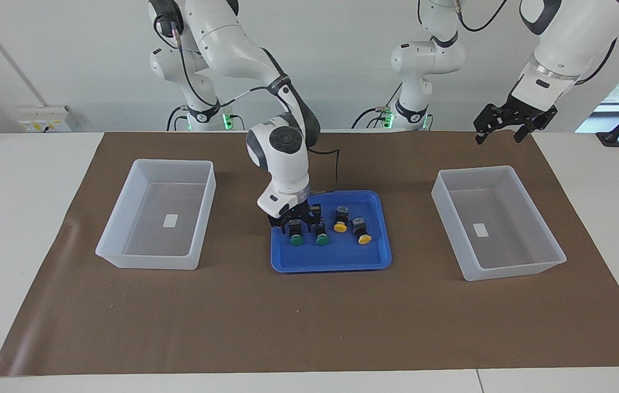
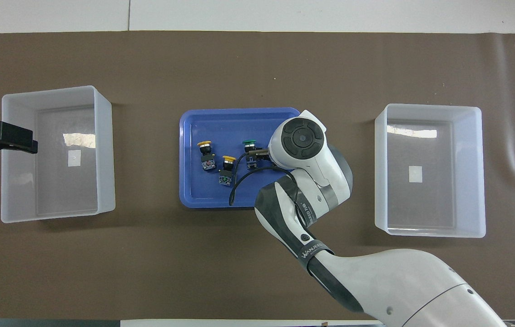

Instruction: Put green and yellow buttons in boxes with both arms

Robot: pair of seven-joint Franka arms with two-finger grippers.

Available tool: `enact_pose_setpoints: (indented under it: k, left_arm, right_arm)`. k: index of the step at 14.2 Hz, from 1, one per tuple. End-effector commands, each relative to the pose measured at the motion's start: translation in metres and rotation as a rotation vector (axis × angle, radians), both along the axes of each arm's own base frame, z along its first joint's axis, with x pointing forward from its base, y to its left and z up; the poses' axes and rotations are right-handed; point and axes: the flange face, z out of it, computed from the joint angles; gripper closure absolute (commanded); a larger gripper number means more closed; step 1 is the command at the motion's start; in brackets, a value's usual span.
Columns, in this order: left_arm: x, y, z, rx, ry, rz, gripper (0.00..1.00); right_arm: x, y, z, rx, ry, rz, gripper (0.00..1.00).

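4 buttons lie in the shallow blue tray [image 1: 331, 263] at the middle of the brown mat [image 1: 309, 322], each tipped on its side with the cap pointing away from the robots. The 2 green buttons are toward the right arm's end of the tray: one green button [image 1: 296, 238] sits right under the right gripper [image 1: 294, 219], and the second green button [image 1: 321, 237] is just beside it. In the overhead view only this second one shows, the first being hidden under the arm's wrist. The 2 yellow buttons are toward the left arm's end of the tray: one yellow button [image 1: 340, 220] lies a little nearer to the robots, and the other yellow button [image 1: 362, 231] lies beside it. The right gripper is down inside the tray with its black fingers standing on both sides of the first green button's black body; I cannot tell if they are already pressing on it or only close around it. The left gripper [image 1: 500, 131] hangs high in the air with its fingers spread apart and nothing between them, over the box [image 1: 528, 268] at the left arm's end of the mat. The other box [image 1: 148, 261] stands at the right arm's end. Both boxes hold only a small white label on the floor.
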Motion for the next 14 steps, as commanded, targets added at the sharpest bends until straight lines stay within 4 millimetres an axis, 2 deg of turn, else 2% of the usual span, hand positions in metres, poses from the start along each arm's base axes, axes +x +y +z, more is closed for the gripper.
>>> enact_pose_setpoints:
  k: [1,2,5,6,7,8,9,10,12,13,14]
  left_arm:
    - [-0.005,0.002,-0.001,-0.012,-0.017,-0.003,0.0]
    - [-0.004,0.002,-0.001,-0.012,-0.02,-0.003,0.0]
    - [-0.004,-0.006,-0.001,-0.011,-0.023,-0.01,0.0]
    - [-0.003,-0.009,-0.004,-0.012,-0.025,-0.013,0.0]
    - [-0.003,-0.017,-0.008,-0.013,-0.03,-0.025,0.0]
    - [-0.003,-0.033,-0.016,-0.014,-0.035,-0.05,0.0]
    - [-0.003,-0.049,-0.027,-0.015,-0.033,-0.062,0.0]
    - [-0.004,-0.066,-0.041,-0.015,-0.032,-0.056,0.0]
    - [-0.004,-0.096,-0.066,-0.023,-0.04,-0.061,0.0]
    - [-0.008,-0.115,-0.081,-0.025,-0.045,-0.064,0.0]
    - [-0.013,-0.137,-0.092,-0.029,-0.057,-0.063,0.0]
  right_arm:
    - [-0.008,-0.004,0.005,0.014,-0.01,-0.005,0.35]
    - [-0.008,-0.004,0.005,0.014,-0.01,-0.006,0.46]
    - [-0.01,-0.003,0.006,0.012,-0.001,-0.01,0.9]
    - [-0.01,-0.002,0.007,0.013,0.002,-0.012,1.0]
    - [-0.009,0.0,0.01,0.007,0.014,-0.012,1.0]
    - [-0.002,0.004,0.026,0.002,0.024,-0.012,1.0]
    - [0.006,0.005,0.051,-0.008,0.043,-0.016,1.0]
    - [0.017,-0.006,0.087,-0.021,0.065,-0.031,1.0]
    - [0.029,-0.066,0.14,-0.031,0.093,-0.082,1.0]
    - [0.029,-0.1,0.152,-0.038,0.113,-0.063,1.0]
    - [0.03,-0.143,0.16,-0.041,0.133,-0.032,1.0]
